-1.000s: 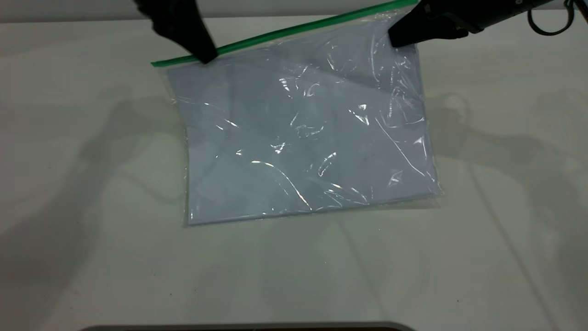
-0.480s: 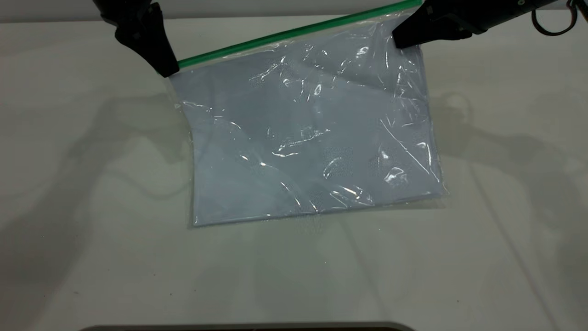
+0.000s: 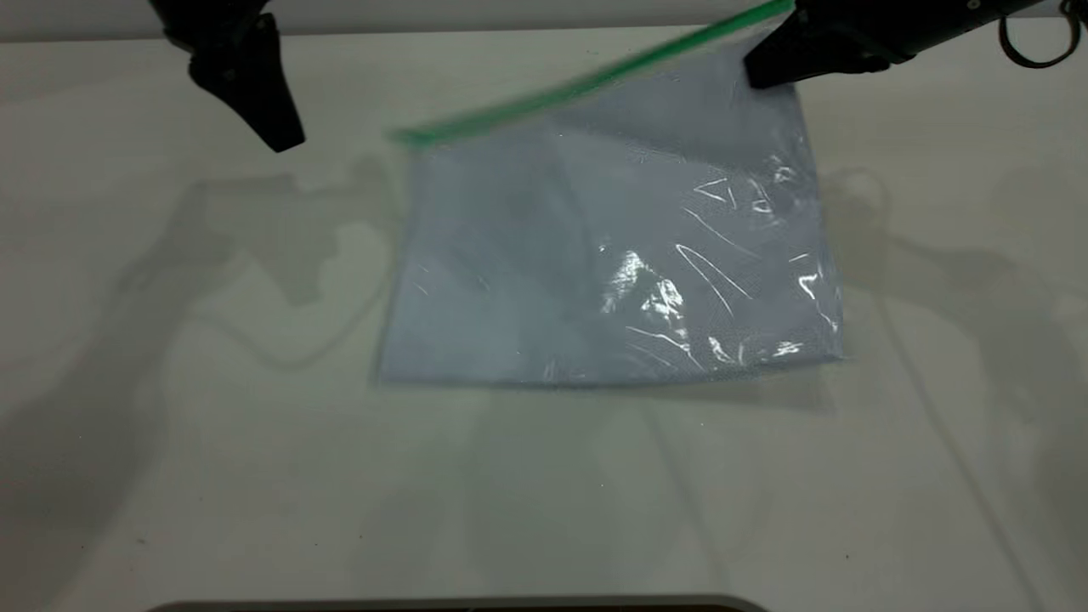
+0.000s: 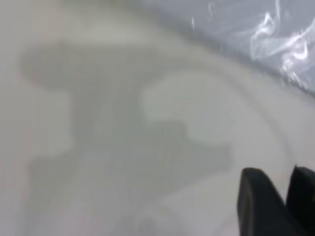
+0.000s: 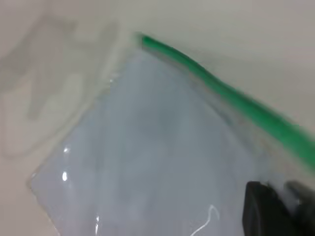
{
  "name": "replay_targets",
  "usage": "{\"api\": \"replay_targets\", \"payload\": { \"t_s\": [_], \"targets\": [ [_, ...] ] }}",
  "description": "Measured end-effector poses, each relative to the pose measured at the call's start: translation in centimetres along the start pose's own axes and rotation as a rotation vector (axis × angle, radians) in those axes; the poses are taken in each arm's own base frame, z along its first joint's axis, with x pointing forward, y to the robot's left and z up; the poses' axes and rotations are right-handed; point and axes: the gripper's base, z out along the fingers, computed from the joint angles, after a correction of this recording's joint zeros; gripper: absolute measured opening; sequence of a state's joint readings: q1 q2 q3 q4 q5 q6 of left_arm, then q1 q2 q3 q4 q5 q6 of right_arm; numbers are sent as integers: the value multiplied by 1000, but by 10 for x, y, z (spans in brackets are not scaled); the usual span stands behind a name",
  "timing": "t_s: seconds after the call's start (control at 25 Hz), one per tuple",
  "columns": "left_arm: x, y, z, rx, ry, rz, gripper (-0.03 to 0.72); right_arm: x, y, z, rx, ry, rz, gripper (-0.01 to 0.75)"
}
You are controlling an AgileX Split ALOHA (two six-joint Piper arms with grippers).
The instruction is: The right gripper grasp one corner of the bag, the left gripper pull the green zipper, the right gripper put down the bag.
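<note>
The right end effector (image 3: 756, 72) pinches the bag (image 3: 612, 255) by its far right corner, the zipper (image 3: 586, 81) edge raised and the near edge on the surface (image 3: 255, 476). The left end effector (image 3: 285, 140), nearly closed and empty, hangs well apart from the bag.

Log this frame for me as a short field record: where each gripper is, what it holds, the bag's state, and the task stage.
right gripper: shut on the bag's far right corner, holding that corner off the table
left gripper: at the far left, apart from the bag, holding nothing; open or shut unclear
bag: near edge resting on the table
green zipper: runs along the far edge, free of the left gripper
stage: bag not yet put down
</note>
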State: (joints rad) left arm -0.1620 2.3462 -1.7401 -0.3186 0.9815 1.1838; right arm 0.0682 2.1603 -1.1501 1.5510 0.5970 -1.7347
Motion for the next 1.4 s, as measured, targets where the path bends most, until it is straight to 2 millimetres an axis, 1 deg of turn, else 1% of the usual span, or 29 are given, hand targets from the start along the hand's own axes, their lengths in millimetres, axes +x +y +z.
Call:
{"api": "replay_targets", "payload": {
  "t_s": [0.08, 0.16, 0.28, 0.32, 0.4, 0.44, 0.52, 0.6, 0.64, 0.76, 0.84, 0.96, 1.04, 1.08, 1.16, 1.32, 1.4],
  "targets": [
    [-1, 0, 0, 4, -14, -8, 295, 0, -2, -1, 13, -5, 17, 203],
    [-3, -1, 0, 9, -36, -25, 365, -1, -2, -1, 13, -7, 31, 319],
    [-6, -1, 0, 17, -72, -84, 454, -1, -3, -1, 24, -7, 69, 485],
    [-7, -1, 0, 20, -77, -101, 472, -1, -4, -1, 37, -6, 80, 535],
    [-8, -2, -3, 16, -88, -139, 503, -1, -7, -3, 73, -5, 90, 600],
    [-9, -2, -7, 10, -92, -163, 510, -3, -8, -5, 97, -7, 88, 619],
    [-11, -4, -21, -19, -100, -212, 517, -12, -7, -15, 142, -20, 69, 628],
    [-15, -8, -48, -76, -115, -258, 519, -27, -1, -32, 183, -46, 33, 616],
    [-16, -10, -61, -107, -121, -288, 519, -37, 3, -44, 200, -70, 20, 605],
    [-20, -23, -111, -210, -156, -380, 519, -63, 23, -83, 239, -131, -24, 566],
    [-20, -36, -147, -278, -187, -459, 519, -79, 39, -114, 255, -181, -39, 557],
    [-14, -61, -195, -367, -217, -553, 519, -93, 67, -156, 254, -219, -37, 554],
    [-8, -82, -226, -422, -240, -596, 519, -94, 84, -182, 253, -211, -32, 552],
    [-5, -91, -238, -444, -245, -619, 519, -95, 94, -196, 257, -215, -23, 552],
    [3, -115, -265, -490, -273, -656, 519, -92, 112, -226, 283, -201, -38, 552],
    [16, -159, -310, -559, -376, -699, 519, -79, 145, -279, 346, -194, -41, 551],
    [22, -179, -326, -588, -436, -721, 519, -69, 164, -307, 374, -220, -59, 552]
  ]
}}
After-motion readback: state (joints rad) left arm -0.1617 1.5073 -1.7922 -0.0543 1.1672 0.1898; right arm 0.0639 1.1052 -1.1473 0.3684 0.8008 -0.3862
